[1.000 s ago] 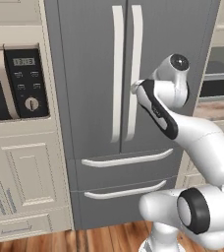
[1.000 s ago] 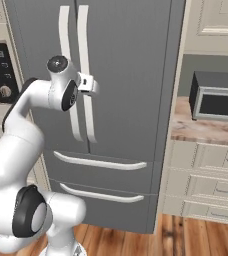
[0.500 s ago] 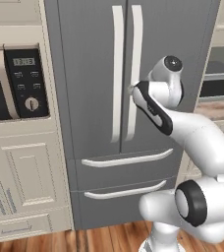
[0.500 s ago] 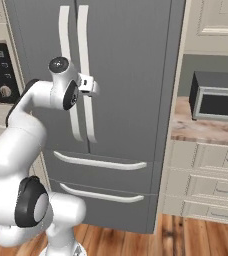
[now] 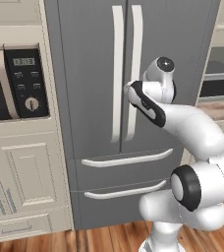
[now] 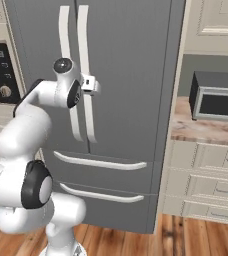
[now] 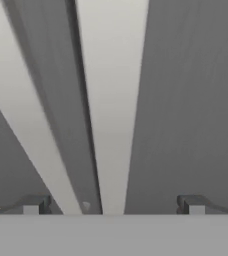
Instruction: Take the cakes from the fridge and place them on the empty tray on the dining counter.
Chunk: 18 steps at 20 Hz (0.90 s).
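Hand view: fridge [image 7: 186, 100] handles cut off.

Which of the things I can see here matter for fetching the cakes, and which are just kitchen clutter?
Part of the job:
- tall dark grey fridge, doors shut
- its long cream right-door handle
- open two-finger gripper

Just standing about:
- black oven control panel
- silver toaster oven
- marbled stone countertop

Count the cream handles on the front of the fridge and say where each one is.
4. Two long upright handles flank the door seam: left door handle, right door handle. Two curved horizontal ones sit below: upper drawer handle, lower drawer handle. The arm partly covers the right one.
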Motion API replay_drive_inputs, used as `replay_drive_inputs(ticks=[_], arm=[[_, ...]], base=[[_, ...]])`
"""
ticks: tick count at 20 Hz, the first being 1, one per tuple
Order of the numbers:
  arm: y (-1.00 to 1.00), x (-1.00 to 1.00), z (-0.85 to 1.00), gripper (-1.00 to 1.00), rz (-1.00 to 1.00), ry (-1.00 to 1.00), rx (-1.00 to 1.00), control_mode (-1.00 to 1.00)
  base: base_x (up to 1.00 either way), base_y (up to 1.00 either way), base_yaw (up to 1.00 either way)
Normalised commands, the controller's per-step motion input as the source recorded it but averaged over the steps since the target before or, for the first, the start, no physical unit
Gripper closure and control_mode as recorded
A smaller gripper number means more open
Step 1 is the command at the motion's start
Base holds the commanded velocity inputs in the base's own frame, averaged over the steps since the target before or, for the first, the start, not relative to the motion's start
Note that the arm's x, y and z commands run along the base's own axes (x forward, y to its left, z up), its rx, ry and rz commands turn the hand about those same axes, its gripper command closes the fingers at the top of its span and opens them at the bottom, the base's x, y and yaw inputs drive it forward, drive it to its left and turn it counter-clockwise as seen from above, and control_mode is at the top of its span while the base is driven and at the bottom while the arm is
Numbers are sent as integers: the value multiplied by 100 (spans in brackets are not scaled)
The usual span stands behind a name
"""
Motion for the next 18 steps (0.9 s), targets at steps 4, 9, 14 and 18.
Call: replay_drive_inputs(ticks=[4, 9, 14, 18], arm=[[0, 39, -15, -100, 0, 0, 0, -100], [0, 22, -5, -100, 0, 0, 0, -100], [3, 24, -1, -100, 0, 0, 0, -100], [8, 27, -9, -100, 0, 0, 0, -100]], base=[[0, 0, 0], [0, 0, 0], [0, 0, 0], [0, 0, 0]])
